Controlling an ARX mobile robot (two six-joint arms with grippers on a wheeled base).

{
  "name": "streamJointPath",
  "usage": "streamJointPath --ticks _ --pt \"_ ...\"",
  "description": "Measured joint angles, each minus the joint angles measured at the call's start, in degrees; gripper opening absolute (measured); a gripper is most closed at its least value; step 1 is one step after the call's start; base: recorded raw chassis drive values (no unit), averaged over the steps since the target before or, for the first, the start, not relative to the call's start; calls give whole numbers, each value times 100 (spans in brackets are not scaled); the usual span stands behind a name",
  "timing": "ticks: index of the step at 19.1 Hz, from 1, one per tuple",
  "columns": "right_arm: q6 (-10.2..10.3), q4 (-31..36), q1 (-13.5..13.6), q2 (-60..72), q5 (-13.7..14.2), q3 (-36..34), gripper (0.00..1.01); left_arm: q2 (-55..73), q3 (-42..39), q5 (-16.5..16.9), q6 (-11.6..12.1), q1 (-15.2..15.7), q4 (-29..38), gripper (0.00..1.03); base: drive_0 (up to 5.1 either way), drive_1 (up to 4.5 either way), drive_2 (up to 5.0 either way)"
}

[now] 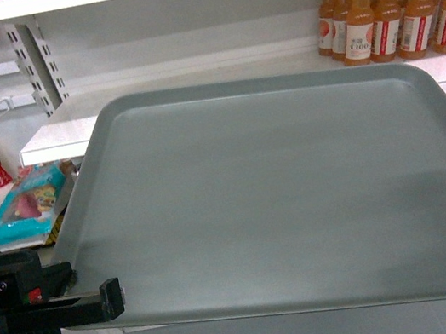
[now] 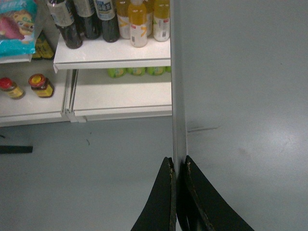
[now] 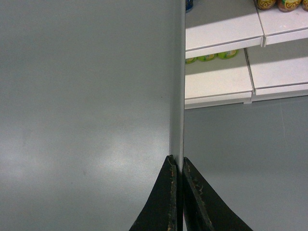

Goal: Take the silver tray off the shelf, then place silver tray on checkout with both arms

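Grey-green silver tray [image 1: 281, 200] held level just in front of the shelf [image 1: 69, 129], left gripper [image 2: 178, 166] and right gripper [image 3: 177, 161] each clamped on an opposite rim; lift-off looks done, checkout placement remains, counter unseen.

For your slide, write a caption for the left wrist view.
Left gripper clamps the silver tray by its rim above the floor.

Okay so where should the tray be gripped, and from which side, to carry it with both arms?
By its thin raised rim on the two short ends, one tool from each side, pinching edge-on. The tray is wide, flat and shallow, so only the rim fits between fingers. That is how it sits now: left tool and right tool each clamp an opposite edge.
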Motion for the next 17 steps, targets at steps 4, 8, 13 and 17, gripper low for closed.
streamJointPath --ticks 4,8,13,17 --pt "0 9 -2 0 -13 0 2 0 0 0 0 0 11 3 6 -423 434" --pt "0 -13 0 0 -7 0 2 0 0 -4 0 -7 4 3 9 -420 437" --pt "-2 17 0 -2 -15 0 2 0 0 -7 2 -4 2 3 12 -417 440" --pt "0 9 4 0 -15 0 2 0 0 -7 2 2 -13 3 8 -421 436"
